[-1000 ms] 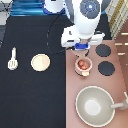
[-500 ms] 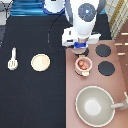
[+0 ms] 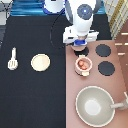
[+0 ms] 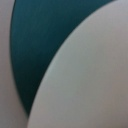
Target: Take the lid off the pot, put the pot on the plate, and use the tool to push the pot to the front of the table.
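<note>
Two burners (image 3: 103, 50) beside the seemingly uncovered pot (image 3: 83, 65) — tool (image 3: 80, 48) close by, grip unclear.

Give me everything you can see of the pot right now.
The pot is small, round and pinkish-tan, with little side tabs and reddish-orange contents showing, so no lid covers it. It stands upright on the brownish-pink stove top, beside the black burners, not on the plate. The hand hovers just toward the exterior view's top of it.

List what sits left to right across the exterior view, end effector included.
tool → plate → pot, lid off, with the end effector just above it toward the view's top → burners → grey sink's faucet
</note>
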You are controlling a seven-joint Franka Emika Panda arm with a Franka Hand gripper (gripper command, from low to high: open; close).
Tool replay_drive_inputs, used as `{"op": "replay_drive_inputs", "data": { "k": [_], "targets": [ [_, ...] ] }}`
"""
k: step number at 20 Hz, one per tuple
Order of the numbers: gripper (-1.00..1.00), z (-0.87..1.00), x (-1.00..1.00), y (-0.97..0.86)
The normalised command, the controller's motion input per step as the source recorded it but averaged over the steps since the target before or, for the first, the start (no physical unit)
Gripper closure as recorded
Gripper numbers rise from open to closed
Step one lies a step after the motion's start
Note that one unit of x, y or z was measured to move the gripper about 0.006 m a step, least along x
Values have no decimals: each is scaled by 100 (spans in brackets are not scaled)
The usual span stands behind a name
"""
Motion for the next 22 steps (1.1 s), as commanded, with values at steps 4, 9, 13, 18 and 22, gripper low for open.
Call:
{"op": "replay_drive_inputs", "data": {
  "k": [4,9,13,18,22],
  "targets": [
    [100,1,-3,31],
    [100,30,68,3],
    [100,6,81,-16],
    [-100,10,78,-16],
    [-100,0,6,-4]
  ]
}}
